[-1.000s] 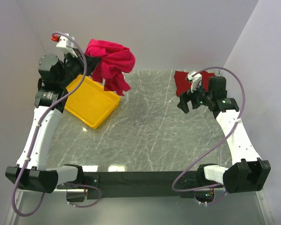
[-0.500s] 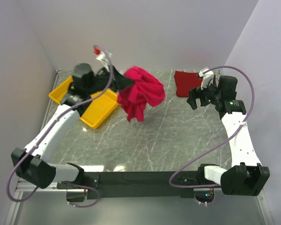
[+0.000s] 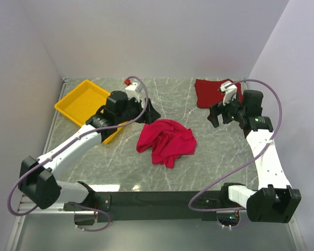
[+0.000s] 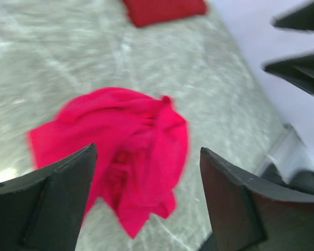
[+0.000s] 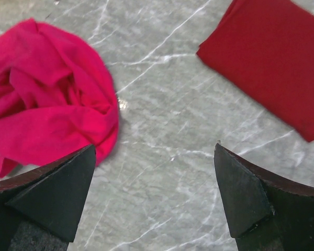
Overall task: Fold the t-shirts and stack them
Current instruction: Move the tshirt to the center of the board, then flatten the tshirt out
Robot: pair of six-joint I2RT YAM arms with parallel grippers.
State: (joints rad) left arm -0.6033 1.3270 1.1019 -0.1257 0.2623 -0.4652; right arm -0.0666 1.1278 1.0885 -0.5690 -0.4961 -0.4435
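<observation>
The crimson-pink t-shirt (image 3: 166,141) lies crumpled in a heap on the middle of the marble table (image 3: 199,167), also seen in the left wrist view (image 4: 115,141) and the right wrist view (image 5: 47,115). My left gripper (image 3: 149,112) hangs open just above and left of it, nothing between its fingers. The maroon t-shirt (image 3: 212,92) rests folded flat at the back right (image 5: 272,57) (image 4: 165,10). My right gripper (image 3: 214,115) is open, in front of the maroon shirt and right of the pink heap, holding nothing.
A yellow plastic tray (image 3: 82,102) sits at the back left, partly under the left arm. White walls close in the back and both sides.
My left arm swung the pink t-shirt from above the tray over to the table's middle, then opened and let it drop into a heap. The right arm barely shifted.
</observation>
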